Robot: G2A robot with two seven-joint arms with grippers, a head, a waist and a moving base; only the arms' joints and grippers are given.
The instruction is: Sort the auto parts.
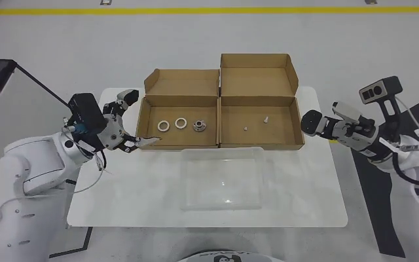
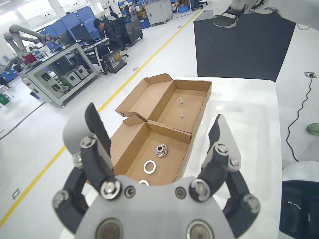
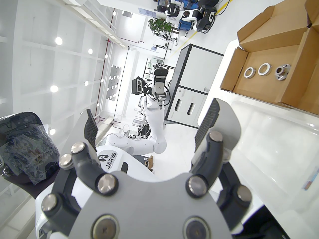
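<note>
Standing on the white worktop (image 1: 131, 203) in the top view are two open cardboard boxes, touching side by side. The left cardboard box (image 1: 145, 112) holds two metal rings (image 1: 163, 126) next to each other and a flanged hub (image 1: 199, 123) just beside them, all in a row. The right cardboard box (image 1: 291, 131) holds two small bolts (image 1: 245, 128), a little apart. A clear plastic bin (image 1: 185, 177) sits in front of both boxes, close to their near walls. The left gripper (image 1: 139, 118) hangs at the outer end of the left cardboard box, fingers spread. The right gripper (image 1: 306, 123) is level with the outer end of the right cardboard box, off the worktop's edge.

From the left wrist view, the left gripper (image 2: 158, 128) is spread wide with nothing between its pads (image 2: 98, 128). Beyond it lie the flanged hub (image 2: 160, 149) and one ring in full; the second ring is partly hidden by the gripper's body. The small bolts (image 2: 181, 100) lie in the farther box.

From the right wrist view, the right gripper (image 3: 150, 120) is likewise spread and holds nothing. The metal rings (image 3: 250, 72) and flanged hub (image 3: 282, 71) show in the left cardboard box (image 3: 239, 80), past the clear plastic bin (image 3: 274, 130).
</note>
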